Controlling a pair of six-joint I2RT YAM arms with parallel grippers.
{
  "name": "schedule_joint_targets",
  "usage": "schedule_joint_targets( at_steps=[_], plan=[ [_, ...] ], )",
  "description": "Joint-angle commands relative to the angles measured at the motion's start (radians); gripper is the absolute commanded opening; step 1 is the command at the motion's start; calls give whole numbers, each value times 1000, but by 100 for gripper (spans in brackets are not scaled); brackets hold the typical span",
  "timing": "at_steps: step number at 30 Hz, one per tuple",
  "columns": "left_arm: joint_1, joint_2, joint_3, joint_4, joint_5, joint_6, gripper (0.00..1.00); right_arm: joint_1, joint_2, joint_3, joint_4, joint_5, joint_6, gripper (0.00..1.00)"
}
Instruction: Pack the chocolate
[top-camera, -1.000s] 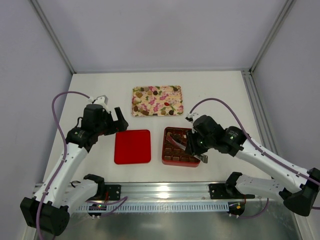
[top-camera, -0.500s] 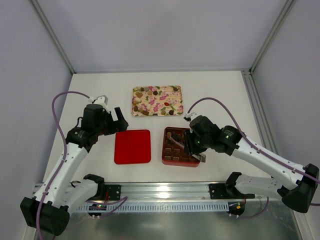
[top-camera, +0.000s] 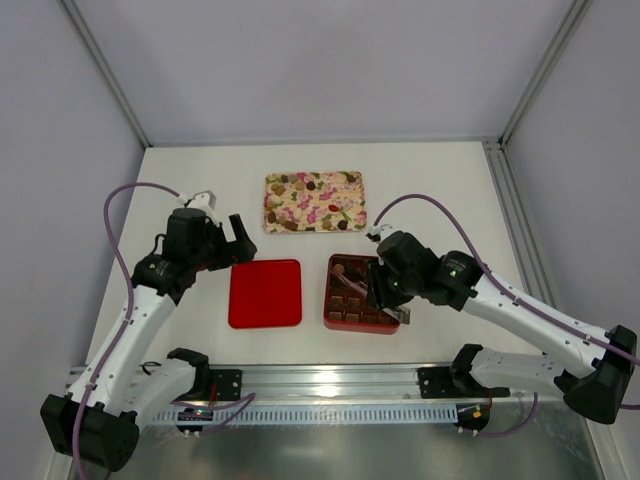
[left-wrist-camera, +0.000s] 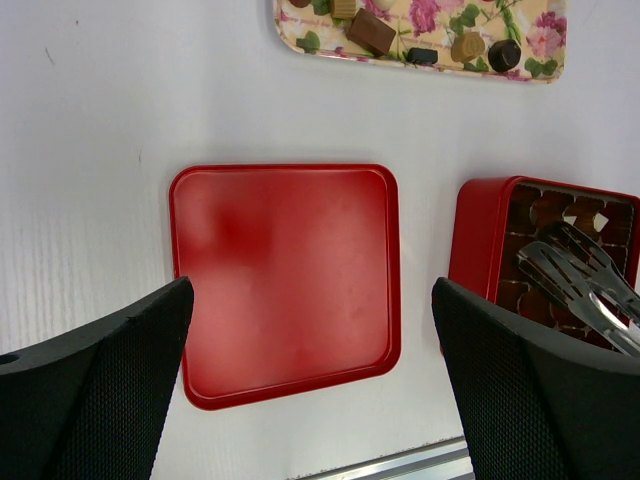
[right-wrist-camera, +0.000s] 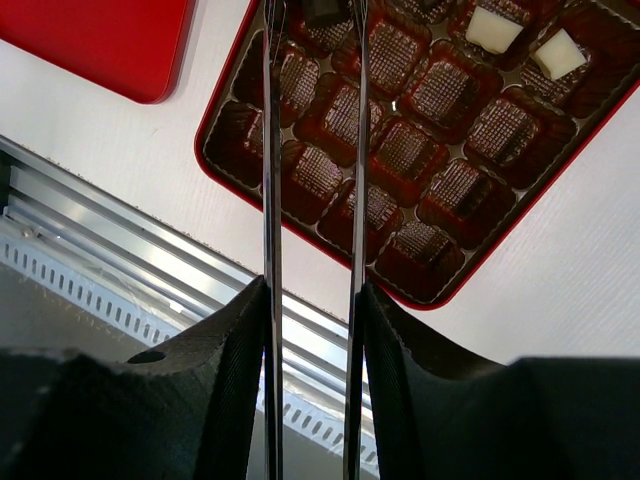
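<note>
Several chocolate pieces (top-camera: 305, 190) lie on the floral tray (top-camera: 315, 212); some show in the left wrist view (left-wrist-camera: 372, 32). The red box (top-camera: 331, 300) with brown gridded insert holds two cream pieces (right-wrist-camera: 492, 30) in far cells. My right gripper (right-wrist-camera: 312, 290) holds metal tongs (right-wrist-camera: 270, 150) over the box (right-wrist-camera: 440, 303). The tong tips are open around a dark chocolate piece (right-wrist-camera: 325, 10) in a far cell. My left gripper (left-wrist-camera: 312, 290) is open and empty above the red lid (left-wrist-camera: 285, 280).
The red lid (top-camera: 265, 293) lies flat left of the box. The floral tray (left-wrist-camera: 300, 40) sits behind both. An aluminium rail (top-camera: 330, 380) runs along the near table edge. White walls enclose the table on three sides.
My right gripper with the tongs has shifted slightly left over the red box. The left arm has not moved.
</note>
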Motion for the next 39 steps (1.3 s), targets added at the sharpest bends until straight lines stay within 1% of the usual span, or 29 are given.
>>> schedule_joint_targets(
  at_steps=[1, 6, 11, 16, 18, 20, 21, 23, 24, 25, 27, 28, 32, 34, 39],
  plan=[
    [4, -3, 23, 7, -10, 5, 100, 6, -5, 78, 0, 35, -7, 43],
    [4, -3, 24, 7, -12, 5, 100, 3, 22, 153, -23, 66, -33, 45],
    [4, -2, 23, 7, -10, 4, 100, -18, 101, 262, -17, 60, -80, 46],
    [4, 0, 24, 7, -12, 5, 100, -81, 204, 363, 38, 3, -142, 46],
    [4, 1, 24, 7, -10, 3, 100, -126, 273, 423, 58, -8, -166, 46],
    [4, 1, 24, 6, -12, 5, 100, -144, 324, 489, 71, -32, -186, 46],
    [4, 3, 24, 7, -9, 3, 100, -159, 381, 515, 77, -35, -195, 46],
    [4, 1, 24, 7, -9, 5, 100, -169, 440, 599, 75, -37, -225, 47],
    [4, 1, 23, 7, -7, 5, 100, -178, 510, 630, 72, -35, -232, 48],
    [4, 3, 24, 7, -7, 3, 100, -183, 538, 690, 69, -37, -249, 48],
    [4, 3, 23, 7, -7, 4, 100, -190, 633, 750, 57, -70, -261, 49],
    [4, 3, 24, 4, -6, 5, 100, -192, 669, 817, 49, -70, -267, 49],
    [4, -2, 24, 9, -6, 5, 100, -193, 811, 966, 13, -66, -289, 49],
    [4, -2, 23, 9, -4, 5, 100, -196, 892, 1052, -20, -20, -297, 49],
    [4, -5, 23, 9, -1, 5, 100, -201, 992, 1141, -14, -8, -309, 49]
  ],
)
